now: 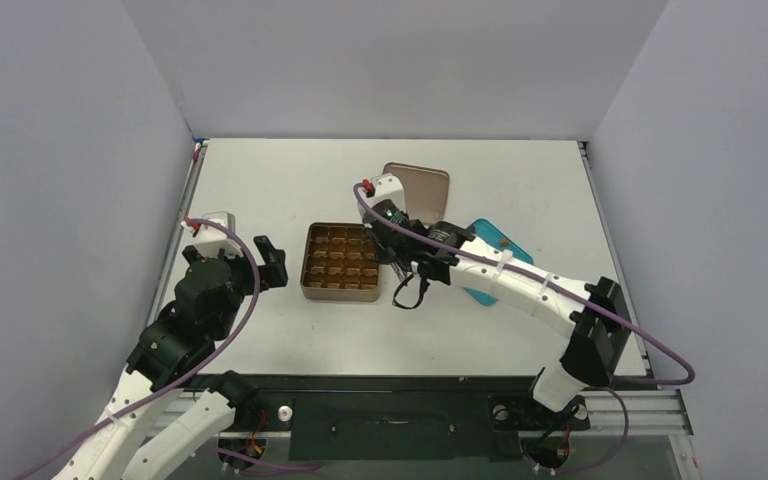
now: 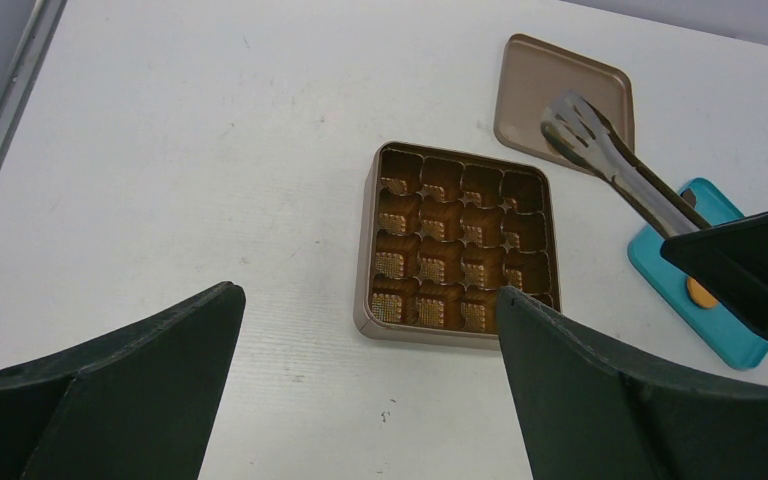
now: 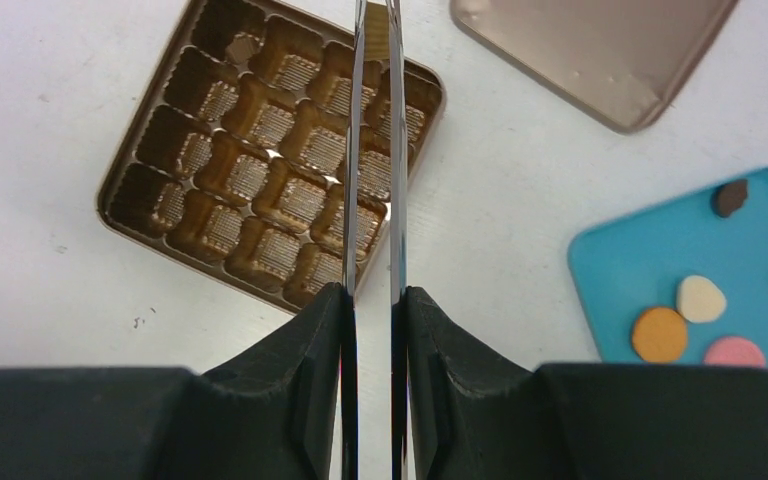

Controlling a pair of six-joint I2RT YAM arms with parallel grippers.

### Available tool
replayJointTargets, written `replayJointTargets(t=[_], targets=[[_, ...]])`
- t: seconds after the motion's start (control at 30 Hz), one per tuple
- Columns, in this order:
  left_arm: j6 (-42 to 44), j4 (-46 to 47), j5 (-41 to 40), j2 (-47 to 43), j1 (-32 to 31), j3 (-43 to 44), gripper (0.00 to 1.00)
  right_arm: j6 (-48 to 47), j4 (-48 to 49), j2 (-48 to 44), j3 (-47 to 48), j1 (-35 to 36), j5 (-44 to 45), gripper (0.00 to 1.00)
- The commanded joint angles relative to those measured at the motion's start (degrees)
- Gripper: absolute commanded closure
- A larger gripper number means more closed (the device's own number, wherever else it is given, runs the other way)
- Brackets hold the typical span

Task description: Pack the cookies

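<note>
cookies look tiny, flat and light, probably brittle and a bit slick, so my call is minimal squeeze, one piece at a time, pinched edge-to-edge across the width by the tongs tips and lifted straight up, not scraped. Most sit on the teal plate: orange round, cream piece, pink round, a dark brown bit nearer the far rim, and another brown one cut off at the frame edge. What looks like one dark bit sits in a cell near the tin's far corner; the other cells look empty. Right gripper is clamped on the tongs handle, squeezing the two blades nearly parallel and close together. The blades run over the tin, and in the left wrist view the tips appear over the lid's near edge; can't tell if they carry anything. Plate cookies are off to the right of the blades, well apart and not between them. Left gripper hangs beside the tin with its fingers spread wide and empty, well away from the plate.
</note>
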Motion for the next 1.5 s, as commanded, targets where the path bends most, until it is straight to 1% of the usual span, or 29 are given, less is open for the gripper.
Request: replayJointTargets(t=[0.0,0.37,0.7,1.07,1.2,1.33,1.47], targets=[[0.1,2.2,-0.7,0.1,0.4,0.2,0.03,-1.3,3.6,3.4,5.1,1.6,-1.2,0.81],[0.1,2.4,-0.4,0.1,0.4,0.1,0.03,-0.9,5.5,12.2,10.4,2.5,-4.4,0.81],[0.1,2.4,0.0,0.3,0.4,0.1,0.03,-0.8,5.8,16.3,12.5,2.5,-4.5,0.80],[0.1,2.5,0.0,0.4,0.4,0.0,0.03,-0.2,6.2,18.2,12.7,1.9,-3.8,0.75],[0.1,2.5,0.0,0.4,0.4,0.1,0.03,0.1,6.7,18.0,12.0,1.8,-3.8,0.71],[0.1,2.4,0.0,0.4,0.4,0.1,0.03,0.3,7.0,17.9,11.5,1.8,-3.7,0.68],[0.1,2.4,-0.1,0.4,0.4,0.1,0.03,0.3,7.2,17.6,11.2,1.7,-3.4,0.68]])
